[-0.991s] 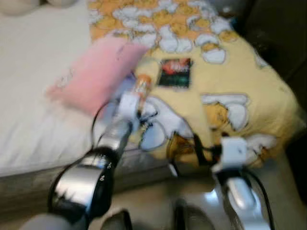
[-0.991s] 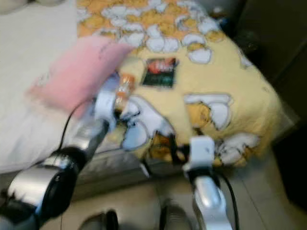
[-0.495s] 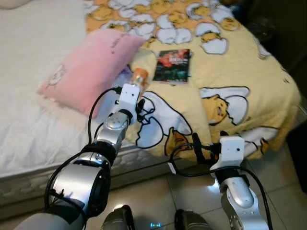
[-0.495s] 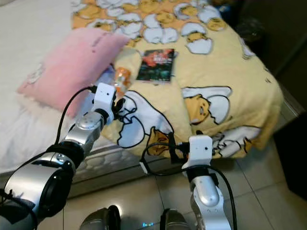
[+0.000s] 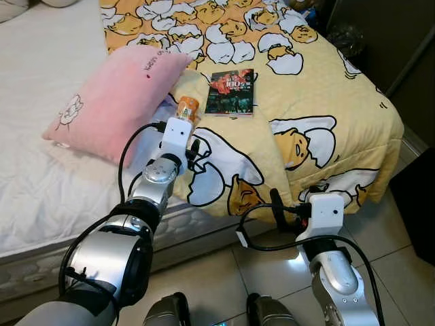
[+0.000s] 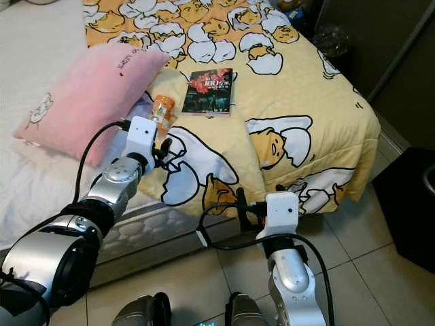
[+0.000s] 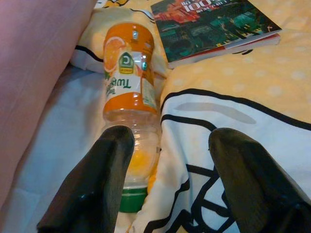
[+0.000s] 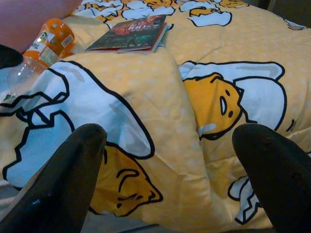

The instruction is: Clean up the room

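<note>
A near-empty plastic bottle (image 7: pixel 129 94) with an orange label and green cap lies on its side on the bed, between the pink pillow (image 5: pixel 112 98) and a fold of the yellow egg-print blanket (image 5: pixel 319 88). My left gripper (image 7: pixel 167 179) is open just short of the bottle's cap end, one finger (image 7: pixel 95 187) overlapping its clear lower part. The bottle (image 5: pixel 187 109) sits just past my left wrist. A dark-covered book (image 5: pixel 231 92) lies flat on the blanket beyond it. My right gripper (image 8: pixel 170 184) is open, held off the bed's near edge over the floor.
The bed's white sheet (image 5: pixel 41 75) spreads to the left. A tiled floor (image 5: pixel 401 272) runs along the bed's foot, with dark furniture (image 5: pixel 421 204) at the right and a dark wall or wardrobe (image 5: pixel 401 41) beyond the bed's far corner.
The camera has steadied and the picture has sharpened. My left gripper has edged closer to the bottle. The right arm has held its place.
</note>
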Available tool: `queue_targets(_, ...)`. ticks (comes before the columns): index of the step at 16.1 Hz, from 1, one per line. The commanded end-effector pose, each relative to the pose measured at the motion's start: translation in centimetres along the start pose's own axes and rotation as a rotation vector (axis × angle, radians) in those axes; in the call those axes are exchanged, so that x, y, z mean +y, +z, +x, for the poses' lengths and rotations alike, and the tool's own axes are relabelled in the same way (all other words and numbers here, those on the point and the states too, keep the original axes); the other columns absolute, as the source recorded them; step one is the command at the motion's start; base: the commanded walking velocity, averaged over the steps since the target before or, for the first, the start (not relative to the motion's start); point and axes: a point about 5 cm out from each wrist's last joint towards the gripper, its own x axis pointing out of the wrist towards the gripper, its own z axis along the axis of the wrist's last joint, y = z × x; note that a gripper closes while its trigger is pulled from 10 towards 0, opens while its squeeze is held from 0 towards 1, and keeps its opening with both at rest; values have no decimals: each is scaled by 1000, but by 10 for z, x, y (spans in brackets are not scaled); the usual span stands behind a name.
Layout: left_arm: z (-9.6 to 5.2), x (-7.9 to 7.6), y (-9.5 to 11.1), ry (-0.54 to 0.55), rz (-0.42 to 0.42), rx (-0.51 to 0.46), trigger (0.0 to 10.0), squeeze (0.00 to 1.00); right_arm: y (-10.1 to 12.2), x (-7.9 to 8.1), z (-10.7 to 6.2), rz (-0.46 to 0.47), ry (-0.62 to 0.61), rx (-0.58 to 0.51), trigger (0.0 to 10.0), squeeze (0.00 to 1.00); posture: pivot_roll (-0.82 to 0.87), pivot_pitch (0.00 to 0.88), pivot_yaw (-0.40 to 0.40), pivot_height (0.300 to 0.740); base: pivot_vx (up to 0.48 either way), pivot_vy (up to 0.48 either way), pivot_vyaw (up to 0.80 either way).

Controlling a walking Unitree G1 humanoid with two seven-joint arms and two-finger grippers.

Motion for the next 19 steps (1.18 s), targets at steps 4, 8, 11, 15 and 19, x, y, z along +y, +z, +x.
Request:
queue_targets(4,1,3,4,16,30,2,10000,1000,-2,-1,0,-4,-6,3,10000,0,-221,136,34,740,0,0,0)
queue_targets(8,1,0,1,7,14,9,10000,1000,-1,-1,2,-3,-12,-6,10000,0,-213,123,36,740,0,0,0)
queue_targets(11,0,5,-2,20,-8,25,10000,1000,-1,0,4,-4,-5,-11,10000,0,-208,115,35,740,0,0,0)
queue_targets(15,1,5,6,-20,-56,-39,10000,0,-2,0,4,-5,-3,-17,10000,0,-212,103,39,740,105,0,0)
queue_targets(19,1,0,9,-25,-51,-51,10000,0,-1,0,5,-5,-6,-28,10000,0,-212,99,39,740,480,0,0)
